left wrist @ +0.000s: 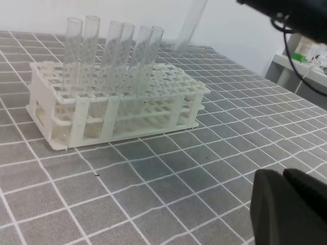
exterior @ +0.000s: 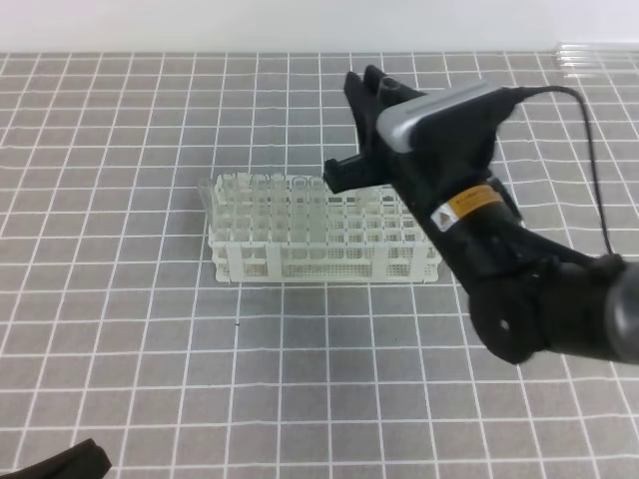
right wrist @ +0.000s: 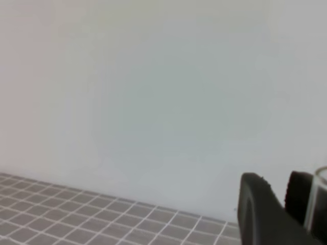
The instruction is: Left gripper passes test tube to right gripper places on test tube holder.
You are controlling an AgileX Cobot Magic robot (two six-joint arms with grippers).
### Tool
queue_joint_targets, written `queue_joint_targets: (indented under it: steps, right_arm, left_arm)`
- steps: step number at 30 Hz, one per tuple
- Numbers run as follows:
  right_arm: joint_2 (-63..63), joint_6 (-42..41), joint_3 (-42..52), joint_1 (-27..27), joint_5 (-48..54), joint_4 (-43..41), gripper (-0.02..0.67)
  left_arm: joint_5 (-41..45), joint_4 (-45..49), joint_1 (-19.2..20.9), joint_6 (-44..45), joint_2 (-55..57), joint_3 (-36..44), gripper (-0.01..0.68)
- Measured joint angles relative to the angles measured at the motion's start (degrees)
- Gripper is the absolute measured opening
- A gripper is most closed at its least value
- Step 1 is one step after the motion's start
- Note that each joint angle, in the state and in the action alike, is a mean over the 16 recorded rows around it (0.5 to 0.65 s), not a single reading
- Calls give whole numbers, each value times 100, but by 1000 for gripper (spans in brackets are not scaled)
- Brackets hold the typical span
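The white test tube holder [exterior: 300, 261] [left wrist: 76, 120] stands mid-table with several clear tubes upright in its left part. In the left wrist view a test tube [left wrist: 188, 28] hangs tilted in the air above and behind the rack's far side, its upper end running out of the frame beside the dark right arm [left wrist: 286, 15]. The right wrist view shows my right gripper [right wrist: 280, 191] with the test tube's glass [right wrist: 320, 204] against its far finger at the frame edge. The right arm [exterior: 469, 200] reaches over the rack's right end. My left gripper [left wrist: 284, 204] [exterior: 75, 461] is shut and empty, low at the near left.
Grey tiles with white lines cover the table [exterior: 150, 329]. A white wall closes the back. A shelf with equipment [left wrist: 301, 56] stands beyond the table's far right. A black cable [exterior: 594, 150] loops from the right arm.
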Motion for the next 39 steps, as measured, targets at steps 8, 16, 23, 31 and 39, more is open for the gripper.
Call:
queue_joint_targets:
  steps: [8,16,23,31,39]
  right_arm:
    - [616,71,-473,0,11,-42,86]
    - [854,197,-579,0,50,-116,86]
    - [972,328,-586,0,115,-244,86]
    - [1042,439,-611,0,168,-378,86]
    - [1091,455,-633,0,185,-412,86]
  left_arm:
    - [16,-2,0,-3,0,-4,-1]
    - [19,2,1,-3,-3,-4,-1]
    - [19,12,3,-2,-3,-4,-1]
    - [36,21,3,-5,-11,-18,0]
    - [41,23,3,-6,-11,-22,0]
